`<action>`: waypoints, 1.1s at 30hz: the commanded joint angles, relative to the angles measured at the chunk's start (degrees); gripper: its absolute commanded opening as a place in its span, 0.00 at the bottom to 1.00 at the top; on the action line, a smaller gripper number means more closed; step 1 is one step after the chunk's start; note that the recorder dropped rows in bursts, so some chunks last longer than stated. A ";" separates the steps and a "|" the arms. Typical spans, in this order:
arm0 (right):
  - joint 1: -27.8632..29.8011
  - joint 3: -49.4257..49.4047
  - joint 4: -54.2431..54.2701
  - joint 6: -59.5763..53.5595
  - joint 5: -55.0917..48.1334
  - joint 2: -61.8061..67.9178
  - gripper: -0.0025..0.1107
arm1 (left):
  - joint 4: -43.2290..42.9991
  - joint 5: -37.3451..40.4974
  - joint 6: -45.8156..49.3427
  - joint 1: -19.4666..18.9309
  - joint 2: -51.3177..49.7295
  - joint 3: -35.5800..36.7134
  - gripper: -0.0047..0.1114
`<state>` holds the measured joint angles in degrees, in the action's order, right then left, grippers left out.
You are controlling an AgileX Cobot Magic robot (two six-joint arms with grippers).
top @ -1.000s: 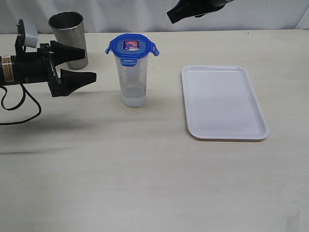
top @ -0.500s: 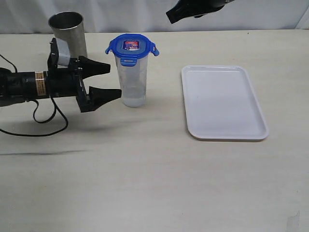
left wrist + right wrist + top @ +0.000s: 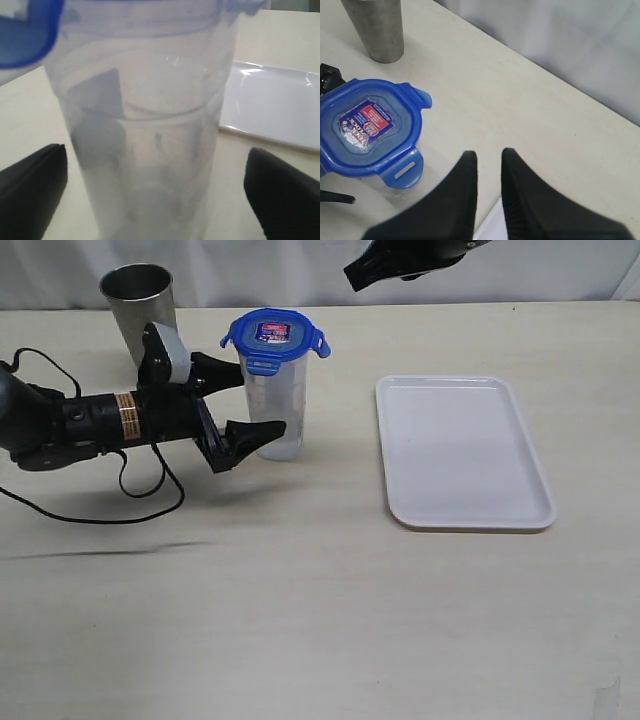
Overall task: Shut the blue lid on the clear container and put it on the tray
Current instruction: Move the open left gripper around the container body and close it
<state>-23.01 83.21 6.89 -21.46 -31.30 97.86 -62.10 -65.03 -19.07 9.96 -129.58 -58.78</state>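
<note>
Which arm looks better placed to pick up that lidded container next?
Left. The left gripper is open with a finger on each side of the container; the right gripper hangs high above, away from it.

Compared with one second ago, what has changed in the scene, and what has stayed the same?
The left gripper moved right, toward the clear container. Its open jaws now stand on either side of it, not closed on it. Nothing was grasped or released. The blue lid, the container, the tray, the steel cup and the raised right gripper stayed in place.
</note>
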 commanded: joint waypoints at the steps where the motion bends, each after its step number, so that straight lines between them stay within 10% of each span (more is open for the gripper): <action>1: 0.27 -0.31 1.46 0.02 0.01 -0.55 0.18 | 1.25 -1.66 0.32 0.65 -2.60 -1.61 0.81; 33: 0.17 -0.31 3.38 0.01 -0.22 -0.55 0.18 | 4.56 -4.55 -0.10 4.70 -5.84 -6.06 0.80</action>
<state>-23.01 83.21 10.03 -21.46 -31.66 97.86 -56.56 -68.64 -19.09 14.62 -135.39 -64.50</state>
